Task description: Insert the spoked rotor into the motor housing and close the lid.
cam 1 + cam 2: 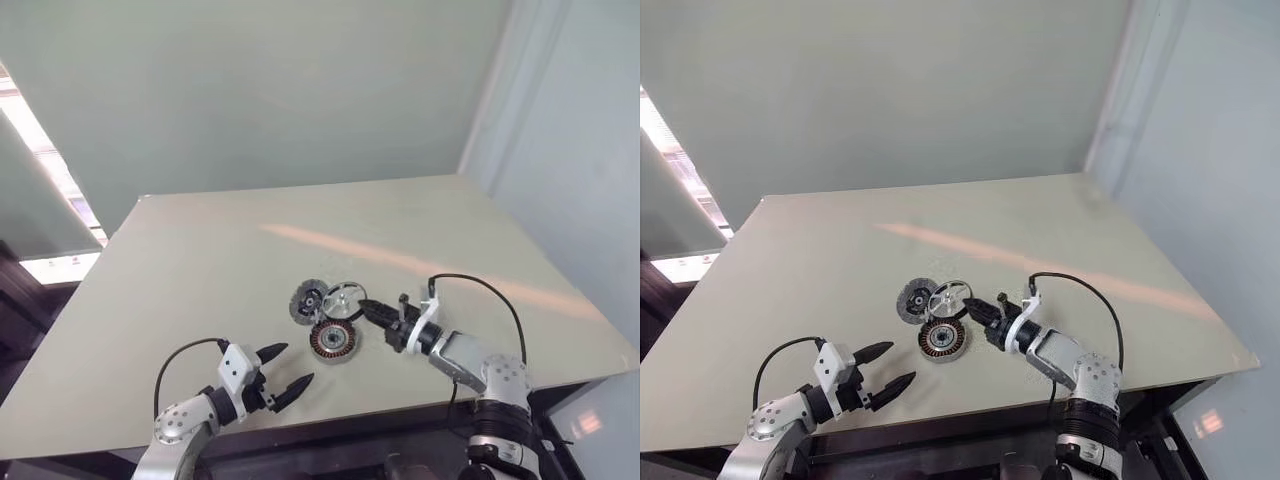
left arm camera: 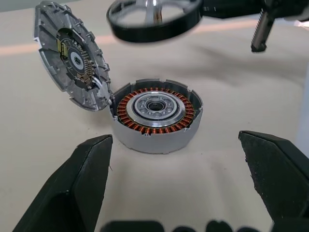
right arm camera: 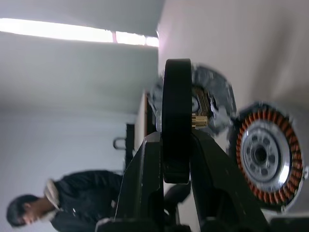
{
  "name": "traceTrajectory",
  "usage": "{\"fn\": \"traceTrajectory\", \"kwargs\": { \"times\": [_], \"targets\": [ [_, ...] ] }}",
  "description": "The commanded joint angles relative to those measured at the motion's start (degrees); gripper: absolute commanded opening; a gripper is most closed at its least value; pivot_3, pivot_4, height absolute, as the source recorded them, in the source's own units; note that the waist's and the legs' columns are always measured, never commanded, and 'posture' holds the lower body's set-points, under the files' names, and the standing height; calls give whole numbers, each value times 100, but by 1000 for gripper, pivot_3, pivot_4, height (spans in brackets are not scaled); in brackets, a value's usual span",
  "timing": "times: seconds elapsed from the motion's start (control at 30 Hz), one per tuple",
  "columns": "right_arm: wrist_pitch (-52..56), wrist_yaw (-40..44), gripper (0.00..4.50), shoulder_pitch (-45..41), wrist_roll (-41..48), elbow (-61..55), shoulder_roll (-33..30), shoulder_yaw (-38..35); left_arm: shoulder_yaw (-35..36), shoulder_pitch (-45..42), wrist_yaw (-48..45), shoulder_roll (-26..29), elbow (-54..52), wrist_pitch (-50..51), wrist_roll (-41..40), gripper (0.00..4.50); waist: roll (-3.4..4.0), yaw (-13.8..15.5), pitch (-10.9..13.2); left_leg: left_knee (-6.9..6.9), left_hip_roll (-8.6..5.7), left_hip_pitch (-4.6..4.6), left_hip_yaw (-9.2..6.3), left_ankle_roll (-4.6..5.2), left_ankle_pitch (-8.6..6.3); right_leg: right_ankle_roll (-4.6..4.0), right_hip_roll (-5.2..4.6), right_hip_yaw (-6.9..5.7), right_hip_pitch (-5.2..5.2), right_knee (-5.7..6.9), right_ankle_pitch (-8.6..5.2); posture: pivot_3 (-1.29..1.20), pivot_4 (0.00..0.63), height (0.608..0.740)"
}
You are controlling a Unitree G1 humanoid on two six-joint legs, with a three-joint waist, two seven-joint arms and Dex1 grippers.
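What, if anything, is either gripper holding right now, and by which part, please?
The right gripper holds the spoked rotor by its dark outer rim, jaws pinching it edge-on above the table. The left gripper is open and holds nothing.

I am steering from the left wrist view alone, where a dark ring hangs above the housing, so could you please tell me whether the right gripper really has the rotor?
Observer: Yes. The right gripper is shut on the rim of the spoked rotor, held clear of the table.
Operator: Thank you. Is the rotor over the housing?
Observer: Not quite; from the head camera it sits beyond the motor housing, nearer the lid.
Operator: And where is my own gripper?
Observer: The left gripper is open, short of the housing and touching nothing.
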Motion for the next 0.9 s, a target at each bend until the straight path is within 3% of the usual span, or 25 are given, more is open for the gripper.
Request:
{"fn": "traceTrajectory", "kwargs": {
  "times": [0.03, 0.9],
  "targets": [
    [-27, -19, 396, 254, 195, -202, 512, 272, 73, -84, -17, 35, -109, -92, -11, 4500, 4, 1, 5, 0, 0, 0, -2, 0, 0, 0, 0, -2, 1, -1, 0, 0, 0, 740],
    [-535, -166, 396, 365, -392, 184, 479, 838, 56, -73, 5, 0, -113, -117, -12, 4500, 8, -1, 6, 1, 1, -9, 2, 0, 0, 1, 1, 1, -12, 0, 0, 0, 0, 740]
  ]
}}
